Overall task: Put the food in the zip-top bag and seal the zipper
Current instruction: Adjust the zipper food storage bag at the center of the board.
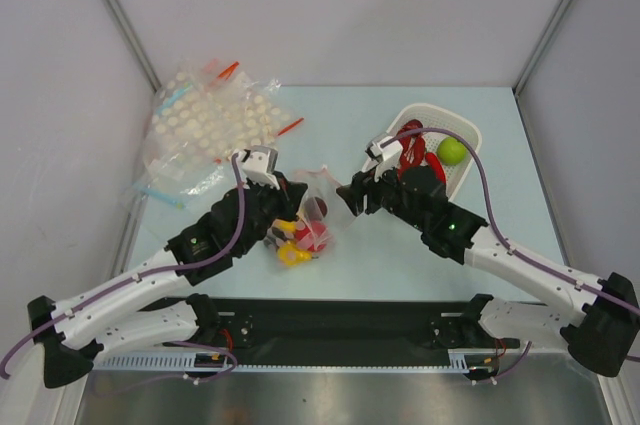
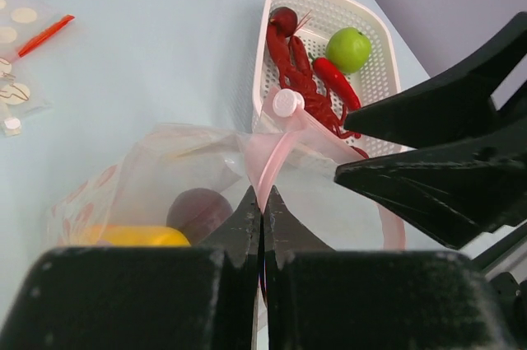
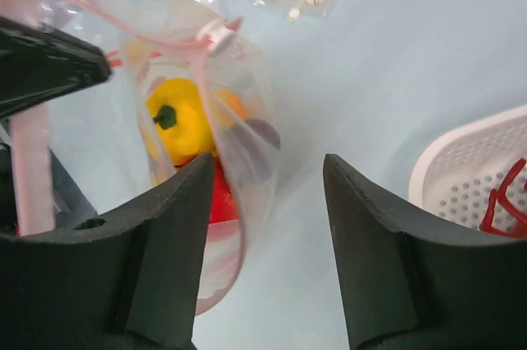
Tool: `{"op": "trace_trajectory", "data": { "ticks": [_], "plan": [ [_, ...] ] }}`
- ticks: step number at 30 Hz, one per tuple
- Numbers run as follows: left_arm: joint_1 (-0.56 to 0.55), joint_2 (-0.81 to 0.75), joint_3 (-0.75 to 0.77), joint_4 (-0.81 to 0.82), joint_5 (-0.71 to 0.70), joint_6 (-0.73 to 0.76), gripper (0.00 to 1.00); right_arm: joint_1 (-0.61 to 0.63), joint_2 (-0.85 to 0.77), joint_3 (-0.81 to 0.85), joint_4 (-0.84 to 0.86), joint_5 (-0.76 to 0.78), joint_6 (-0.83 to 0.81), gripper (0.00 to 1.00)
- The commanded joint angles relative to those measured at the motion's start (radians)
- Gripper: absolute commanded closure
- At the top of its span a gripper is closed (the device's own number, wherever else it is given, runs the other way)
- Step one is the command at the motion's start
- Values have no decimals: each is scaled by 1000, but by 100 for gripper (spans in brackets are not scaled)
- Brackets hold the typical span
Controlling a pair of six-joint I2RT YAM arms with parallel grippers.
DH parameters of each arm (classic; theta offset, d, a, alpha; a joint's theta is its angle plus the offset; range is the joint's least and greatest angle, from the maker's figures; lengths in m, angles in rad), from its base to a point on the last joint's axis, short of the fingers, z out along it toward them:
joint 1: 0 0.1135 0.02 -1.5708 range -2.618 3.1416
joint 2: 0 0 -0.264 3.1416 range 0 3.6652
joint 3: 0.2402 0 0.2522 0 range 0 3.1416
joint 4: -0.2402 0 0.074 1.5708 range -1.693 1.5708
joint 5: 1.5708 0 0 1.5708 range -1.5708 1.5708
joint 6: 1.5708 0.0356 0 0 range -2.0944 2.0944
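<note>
1. Between the tips of the left gripper point(image 2: 262, 202) sits the zipper point(image 2: 276, 148). The two fingers are pressed together on that pinkish strip and hold the mouth of the zip-top bag point(image 2: 148, 177) up off the table.
2. Just ahead of the right gripper point(image 3: 268, 173), and to the side of its left finger, hangs the bag's open side. These fingers stand well apart and clamp nothing, though the bag's edge reaches into the gap between them.
3. Beyond the right fingertips, inside the bag, lie the yellow bell pepper point(image 3: 179, 123), the mango point(image 3: 229, 107) behind it and the red apple point(image 3: 221, 198) below. The dark purple fruit point(image 2: 200, 210) rests in the bag just past the left fingertips.
4. Farther out from the left fingers, the basket point(image 2: 265, 53) holds the green apple point(image 2: 348, 48) and the lobster point(image 2: 300, 78), neither of them bagged yet.
5. The step in hand looks like filling, between one drop and the next pick.
6. The next move calls for the right gripper to close on the bag's edge beside it. The left grip lets go of the bag as soon as the right one has hold, and sealing comes last.
</note>
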Motion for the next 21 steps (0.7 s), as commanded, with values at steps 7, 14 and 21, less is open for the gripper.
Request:
{"op": "trace_trajectory", "data": {
  "ticks": [7, 14, 21],
  "plan": [
    [-3, -31, 13, 54, 20, 14, 97, -16, 42, 61, -36, -56, 36, 92],
    [-3, 53, 45, 123, 335, 73, 82, -18, -42, 4, 49, 43, 86, 100],
    [-19, 110, 74, 121, 422, 88, 51, -19, -108, -77, 166, 22, 138, 100]
  ]
}}
